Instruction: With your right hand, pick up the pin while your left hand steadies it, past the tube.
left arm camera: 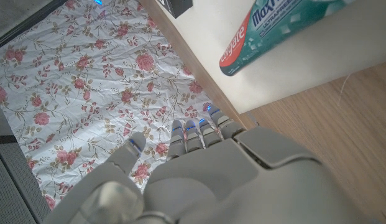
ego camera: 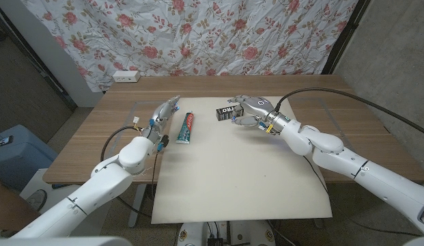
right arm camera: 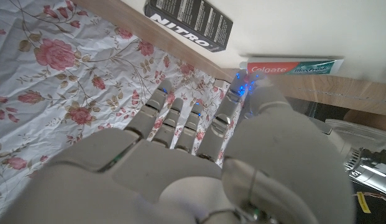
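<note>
Your right hand (ego camera: 247,111) is hovering just beside the black box (ego camera: 226,111), fingers spread and holding nothing. That box lies crosswise on the white mat (ego camera: 239,184), past the toothpaste tube (ego camera: 188,128). Your left hand (ego camera: 164,112) is open too, empty, on the tube's far side, so the right is nearer.

Black box (ego camera: 227,111): label too small to read in head view; right end hidden behind right hand (ego camera: 250,109). In right wrist view box (right arm camera: 189,23) cut by frame edge. Toothpaste tube (left arm camera: 273,28): cut off in left wrist view (only "Colgate" end legible). Pin: cannot make out anywhere. Left hand (ego camera: 163,113): fingertips too small to tell whether touching table (ego camera: 95,137).
</note>
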Tool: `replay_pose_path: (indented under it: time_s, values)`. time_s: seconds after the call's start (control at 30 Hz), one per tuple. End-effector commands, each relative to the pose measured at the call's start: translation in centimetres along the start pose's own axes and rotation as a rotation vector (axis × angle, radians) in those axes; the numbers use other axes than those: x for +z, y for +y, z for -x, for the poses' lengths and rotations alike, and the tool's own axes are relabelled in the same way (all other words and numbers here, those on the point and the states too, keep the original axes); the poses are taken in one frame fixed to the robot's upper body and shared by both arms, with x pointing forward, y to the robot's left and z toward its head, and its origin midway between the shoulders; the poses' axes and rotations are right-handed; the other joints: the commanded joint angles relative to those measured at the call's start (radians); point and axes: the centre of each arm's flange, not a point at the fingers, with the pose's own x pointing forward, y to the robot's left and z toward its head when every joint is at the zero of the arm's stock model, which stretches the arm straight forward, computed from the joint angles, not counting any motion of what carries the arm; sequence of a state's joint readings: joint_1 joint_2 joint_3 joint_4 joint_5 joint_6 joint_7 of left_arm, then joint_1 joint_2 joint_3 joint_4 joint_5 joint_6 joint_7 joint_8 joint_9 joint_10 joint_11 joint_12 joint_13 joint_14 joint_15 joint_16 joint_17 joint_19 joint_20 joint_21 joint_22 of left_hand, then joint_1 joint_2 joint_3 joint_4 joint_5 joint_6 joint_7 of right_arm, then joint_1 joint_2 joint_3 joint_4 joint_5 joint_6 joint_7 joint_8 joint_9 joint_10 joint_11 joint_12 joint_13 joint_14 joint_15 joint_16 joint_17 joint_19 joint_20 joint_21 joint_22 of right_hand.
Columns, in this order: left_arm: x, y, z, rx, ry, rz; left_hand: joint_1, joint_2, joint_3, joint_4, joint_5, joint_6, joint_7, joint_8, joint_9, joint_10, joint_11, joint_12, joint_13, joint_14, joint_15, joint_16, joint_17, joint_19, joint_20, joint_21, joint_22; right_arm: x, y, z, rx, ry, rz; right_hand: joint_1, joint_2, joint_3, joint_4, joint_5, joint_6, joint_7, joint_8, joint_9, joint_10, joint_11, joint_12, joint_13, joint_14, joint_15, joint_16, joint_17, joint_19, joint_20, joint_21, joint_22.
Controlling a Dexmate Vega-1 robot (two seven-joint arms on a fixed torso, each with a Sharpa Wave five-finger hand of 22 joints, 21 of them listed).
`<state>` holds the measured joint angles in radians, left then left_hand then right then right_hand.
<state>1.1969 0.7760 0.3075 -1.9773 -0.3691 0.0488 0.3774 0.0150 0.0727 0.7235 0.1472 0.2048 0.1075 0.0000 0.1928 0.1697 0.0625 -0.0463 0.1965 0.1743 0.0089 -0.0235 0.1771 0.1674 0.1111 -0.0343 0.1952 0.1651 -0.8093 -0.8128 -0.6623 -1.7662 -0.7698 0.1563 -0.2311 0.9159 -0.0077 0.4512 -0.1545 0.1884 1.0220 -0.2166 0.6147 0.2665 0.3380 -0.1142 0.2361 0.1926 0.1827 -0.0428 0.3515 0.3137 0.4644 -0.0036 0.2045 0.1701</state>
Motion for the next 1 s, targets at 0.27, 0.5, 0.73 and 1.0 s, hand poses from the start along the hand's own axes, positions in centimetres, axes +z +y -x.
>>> replay_pose_path:
  time_s: [0.27, 0.5, 0.73, 1.0]
  values:
    - [3.0, -4.8, 1.1, -0.030, -0.069, -0.241, 0.014, 0.110, 0.019, -0.004, -0.002, 0.028, -0.004, 0.008, 0.005, 0.018, -0.003, 0.006, 0.002, 0.019, -0.010, 0.007, 0.003, 0.017, -0.007, 0.002, 0.005, -0.4, -0.1, 0.8, -0.087, 0.046, -0.091, 0.002, 0.012, -0.007, -0.003, -0.002, 0.015, -0.009, 0.003, 0.000, 0.013, 0.000, -0.002, 0.003, 0.008, -0.040, 0.007, 0.004, 0.010, -0.001, -0.001, 0.003]
    - [4.1, -6.5, 1.3, -0.047, -0.081, -0.316, 0.015, 0.110, 0.024, -0.004, -0.002, 0.032, -0.009, 0.006, 0.005, 0.021, -0.004, 0.006, 0.002, 0.025, -0.011, 0.007, 0.003, 0.020, -0.011, 0.003, 0.005, -0.9, 0.0, 1.3, -0.096, 0.044, -0.108, 0.002, 0.012, -0.008, -0.004, -0.003, 0.016, -0.009, 0.001, -0.002, 0.017, -0.005, -0.002, 0.003, 0.008, -0.042, 0.007, 0.004, 0.011, -0.002, -0.001, 0.003]
    - [4.8, -8.2, 1.6, -0.057, -0.094, -0.394, 0.014, 0.109, 0.026, -0.002, -0.003, 0.034, -0.012, 0.004, 0.005, 0.022, -0.006, 0.005, 0.002, 0.026, -0.012, 0.006, 0.003, 0.021, -0.013, 0.002, 0.005, -1.4, 0.1, 1.9, -0.110, 0.042, -0.135, 0.002, 0.012, -0.009, -0.004, -0.004, 0.017, -0.009, 0.000, -0.003, 0.018, -0.006, -0.003, 0.003, 0.009, -0.042, 0.008, 0.005, 0.012, -0.002, -0.001, 0.003]
    - [5.5, -10.2, 1.6, -0.089, -0.091, -0.503, 0.010, 0.109, 0.027, 0.004, -0.004, 0.035, -0.018, 0.001, 0.005, 0.019, -0.011, 0.002, 0.002, 0.026, -0.012, 0.006, 0.006, 0.020, -0.018, 0.001, 0.005, -1.7, 0.2, 2.4, -0.129, 0.046, -0.164, 0.002, 0.012, -0.010, -0.004, -0.004, 0.019, -0.009, -0.002, -0.005, 0.021, -0.005, -0.004, 0.003, 0.009, -0.042, 0.008, 0.006, 0.013, -0.002, -0.002, 0.003]
